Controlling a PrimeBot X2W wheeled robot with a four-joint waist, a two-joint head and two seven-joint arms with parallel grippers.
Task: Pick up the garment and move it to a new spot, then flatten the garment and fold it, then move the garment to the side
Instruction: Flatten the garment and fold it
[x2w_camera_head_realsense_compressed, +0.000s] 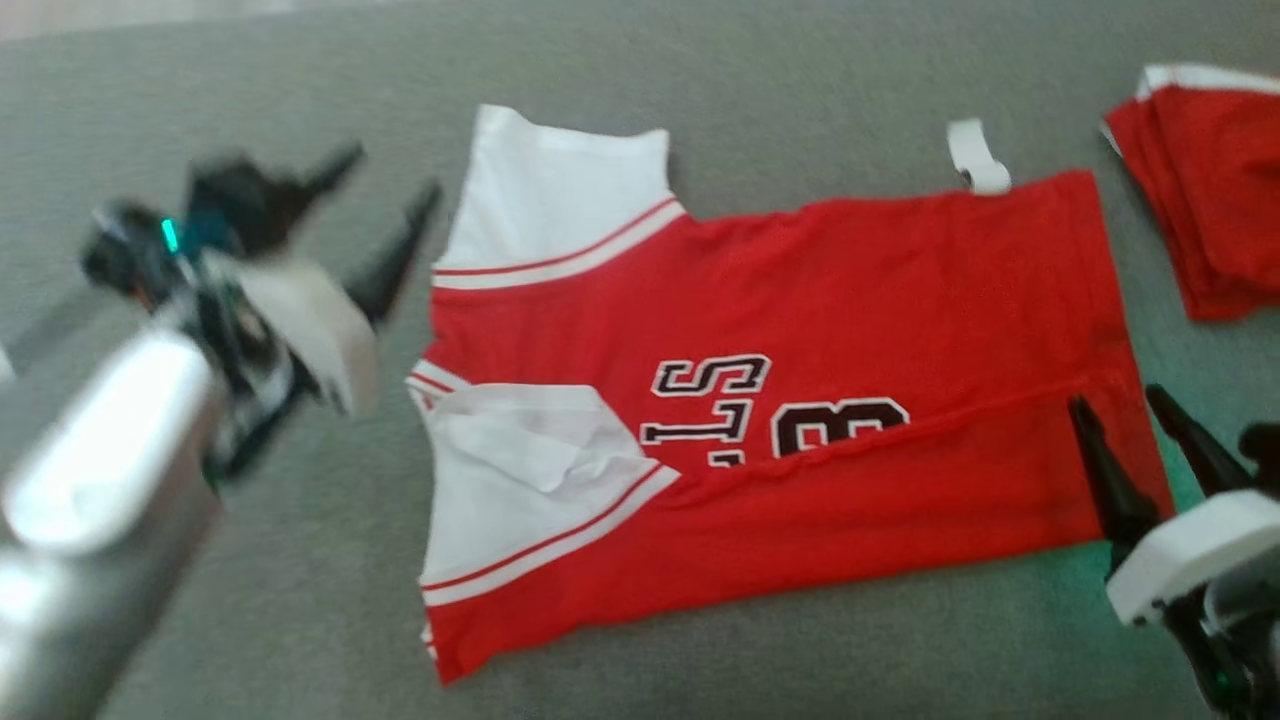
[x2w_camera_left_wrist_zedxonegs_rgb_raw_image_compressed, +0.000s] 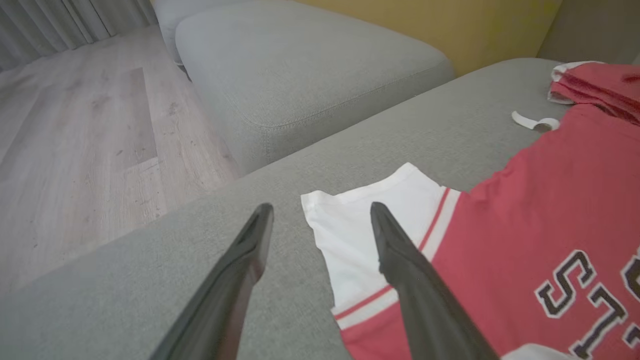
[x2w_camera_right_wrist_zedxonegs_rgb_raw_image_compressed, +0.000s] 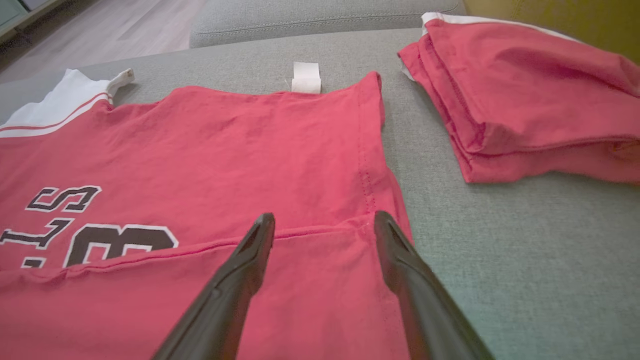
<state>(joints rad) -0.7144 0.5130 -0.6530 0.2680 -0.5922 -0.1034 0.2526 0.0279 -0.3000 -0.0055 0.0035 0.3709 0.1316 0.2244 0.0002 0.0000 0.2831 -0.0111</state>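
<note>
Two grippers stand with jaws spread wide and nothing held between them. Closest, the right gripper (x2w_camera_head_realsense_compressed: 1120, 398) (x2w_camera_right_wrist_zedxonegs_rgb_raw_image_compressed: 324, 216) sits over the near hem corner of the garment (x2w_camera_head_realsense_compressed: 850, 280) (x2w_camera_right_wrist_zedxonegs_rgb_raw_image_compressed: 250, 145) (x2w_camera_left_wrist_zedxonegs_rgb_raw_image_compressed: 525, 210), a red jersey with white sleeves lying on the grey cushion (x2w_camera_head_realsense_compressed: 250, 560). Under its fingers a band of red cloth is folded over the jersey, and the fold's edge runs just ahead of its fingertips and covers the lower part of the dark lettering. Whether the tips touch the cloth cannot be told. The left gripper (x2w_camera_head_realsense_compressed: 390, 172) (x2w_camera_left_wrist_zedxonegs_rgb_raw_image_compressed: 321, 207) is blurred in the head view and lies beside the sleeve end of the jersey. In its wrist view one finger is over bare cushion and the other over the edge of a white sleeve (x2w_camera_left_wrist_zedxonegs_rgb_raw_image_compressed: 370, 225).

Beyond the right gripper's fingers, past the far edge of the jersey, a small white tag (x2w_camera_right_wrist_zedxonegs_rgb_raw_image_compressed: 306, 77) (x2w_camera_head_realsense_compressed: 978, 155) lies on the cushion, touching that edge. Ahead of that gripper and out to one side, apart from the jersey, rests a folded stack of red cloth (x2w_camera_right_wrist_zedxonegs_rgb_raw_image_compressed: 525, 90) (x2w_camera_head_realsense_compressed: 1210, 190). Farther off, ahead of the left gripper, are a grey pouf (x2w_camera_left_wrist_zedxonegs_rgb_raw_image_compressed: 300, 65), a pale wooden floor (x2w_camera_left_wrist_zedxonegs_rgb_raw_image_compressed: 75, 125) and a yellow wall (x2w_camera_left_wrist_zedxonegs_rgb_raw_image_compressed: 475, 25).
</note>
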